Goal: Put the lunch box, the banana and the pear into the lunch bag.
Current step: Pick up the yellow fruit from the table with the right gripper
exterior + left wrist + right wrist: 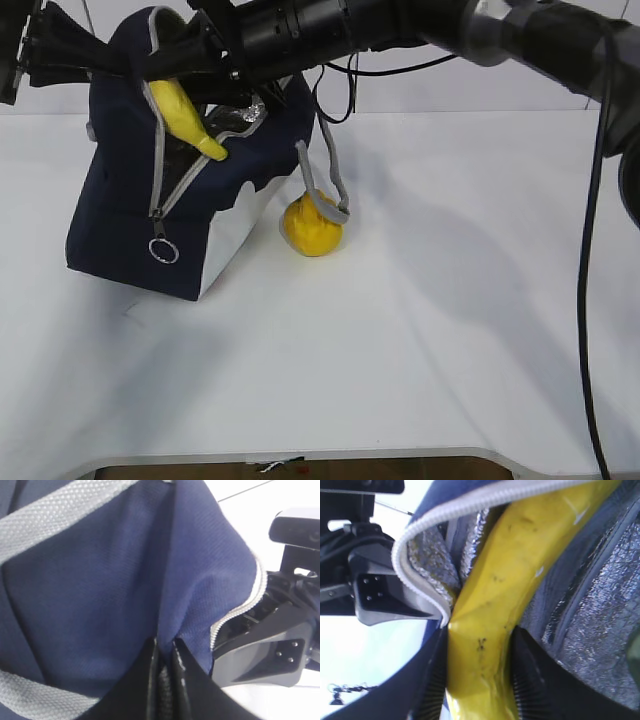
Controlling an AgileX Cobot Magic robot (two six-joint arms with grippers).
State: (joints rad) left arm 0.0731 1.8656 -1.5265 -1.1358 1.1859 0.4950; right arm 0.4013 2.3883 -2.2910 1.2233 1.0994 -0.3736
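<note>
In the exterior view, the navy lunch bag [130, 240] stands at the left of the white table [420, 340], its zipper open and a ring pull [163, 250] hanging down its front. The banana [183, 115] pokes out of the bag's mouth in the upper left of the frame, tip pointing down and to the right. The right gripper [185, 65] reaches in from the upper right and meets the banana's upper end at the opening. The left gripper [85, 60] comes in from the upper left edge and touches the bag's top rim. The pear [312, 226] sits on the table just right of the bag, with a grey handle strap [328, 190] draped over it.

In the left wrist view, the left gripper [165, 652] at the lower centre has its fingers pinched together on a fold of the blue fabric. The zipper edge [245, 605] runs at the right.

In the right wrist view, the banana [505, 600] fills the centre, clamped between the right gripper's [480, 680] ribbed fingers [532, 680] at the bottom. Silvery lining [600, 605] shows to the right, with the white zipper edge curving across the upper left.
</note>
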